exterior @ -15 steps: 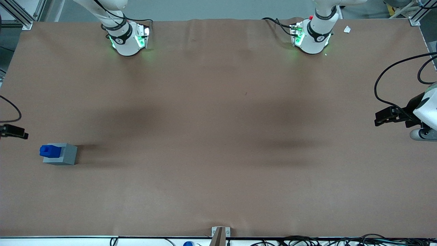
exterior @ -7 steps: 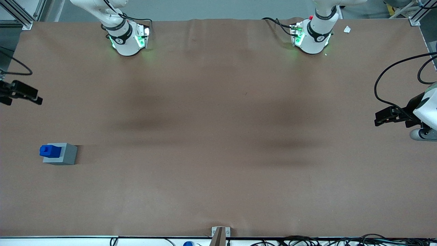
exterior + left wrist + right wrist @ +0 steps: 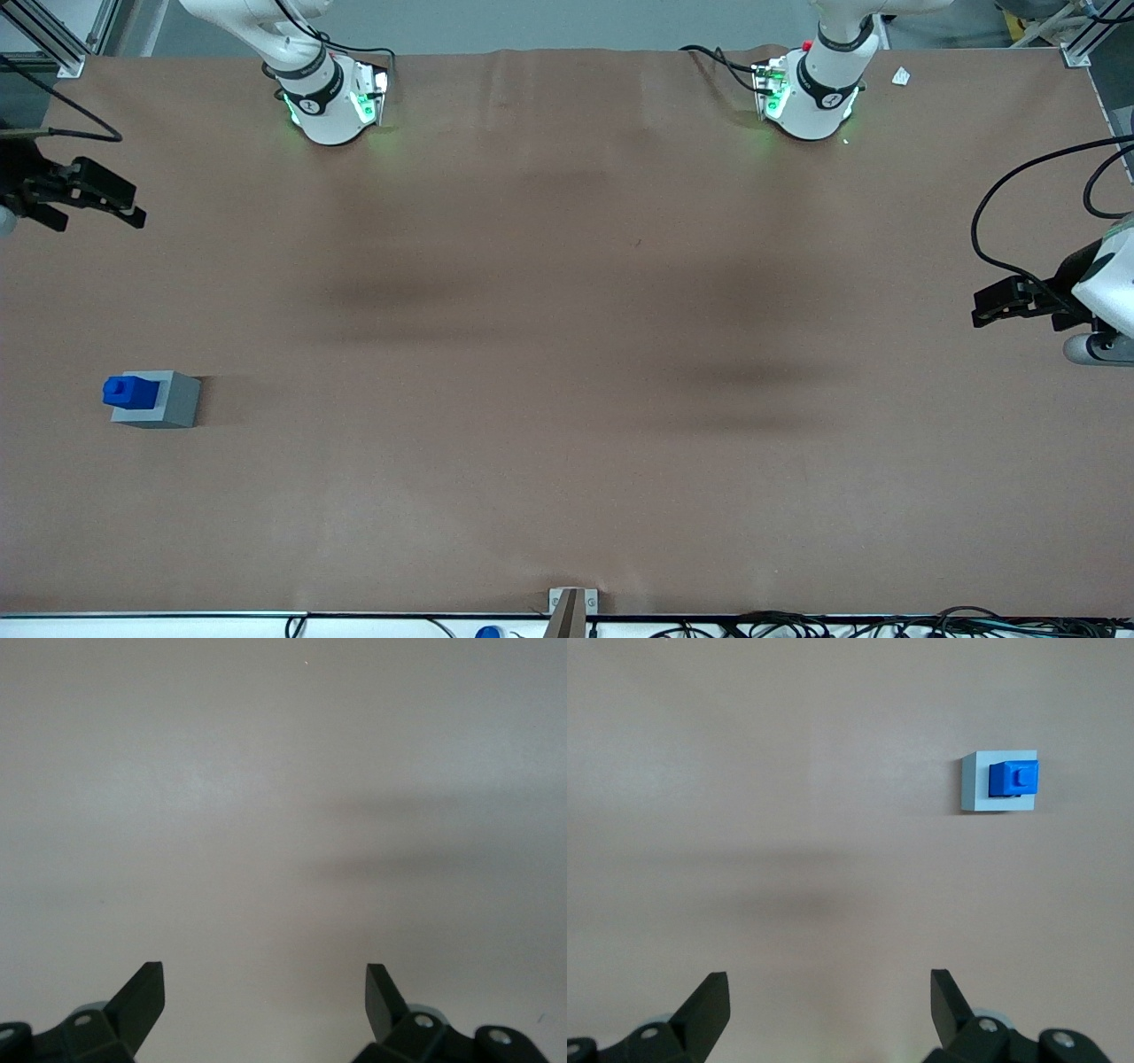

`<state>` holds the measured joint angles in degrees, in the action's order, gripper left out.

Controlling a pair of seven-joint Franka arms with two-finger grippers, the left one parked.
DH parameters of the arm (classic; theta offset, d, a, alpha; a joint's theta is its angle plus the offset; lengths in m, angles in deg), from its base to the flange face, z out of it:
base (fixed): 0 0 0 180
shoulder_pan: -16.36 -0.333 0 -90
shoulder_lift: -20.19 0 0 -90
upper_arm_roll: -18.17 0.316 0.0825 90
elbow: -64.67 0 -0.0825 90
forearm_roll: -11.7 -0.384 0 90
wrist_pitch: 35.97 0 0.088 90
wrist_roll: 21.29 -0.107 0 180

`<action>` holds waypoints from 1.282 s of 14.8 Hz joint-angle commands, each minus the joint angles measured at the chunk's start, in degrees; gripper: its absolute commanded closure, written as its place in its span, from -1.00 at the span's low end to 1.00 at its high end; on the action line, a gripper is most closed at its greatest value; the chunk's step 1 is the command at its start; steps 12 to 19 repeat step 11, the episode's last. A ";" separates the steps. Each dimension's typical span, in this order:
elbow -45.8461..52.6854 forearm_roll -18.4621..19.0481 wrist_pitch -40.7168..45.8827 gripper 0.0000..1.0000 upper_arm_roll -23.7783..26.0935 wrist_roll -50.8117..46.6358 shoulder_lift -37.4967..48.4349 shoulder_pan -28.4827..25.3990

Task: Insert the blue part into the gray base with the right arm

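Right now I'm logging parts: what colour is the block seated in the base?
Bright blue part in the light gray base, clearest in right wrist view; gripper open, apart.

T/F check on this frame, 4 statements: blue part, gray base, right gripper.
1. The blue part sits in the gray base. True.
2. The gripper is shut on the blue part. False: it is open, holds nothing, and is well away from the part.
3. The gripper is nearer to the front camera than the gray base. True.
4. The gray base lies toward the parked arm's end of the table. False: it lies toward the working arm's end.
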<state>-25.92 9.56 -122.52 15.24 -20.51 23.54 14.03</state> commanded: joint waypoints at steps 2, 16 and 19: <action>-1.97 -0.06 -1.34 -1.00 -0.32 -1.84 2.19 -0.75; -0.91 0.29 -0.37 -1.00 -0.41 -2.62 2.01 -0.57; -0.91 0.29 -0.37 -1.00 -0.41 -2.62 2.01 -0.57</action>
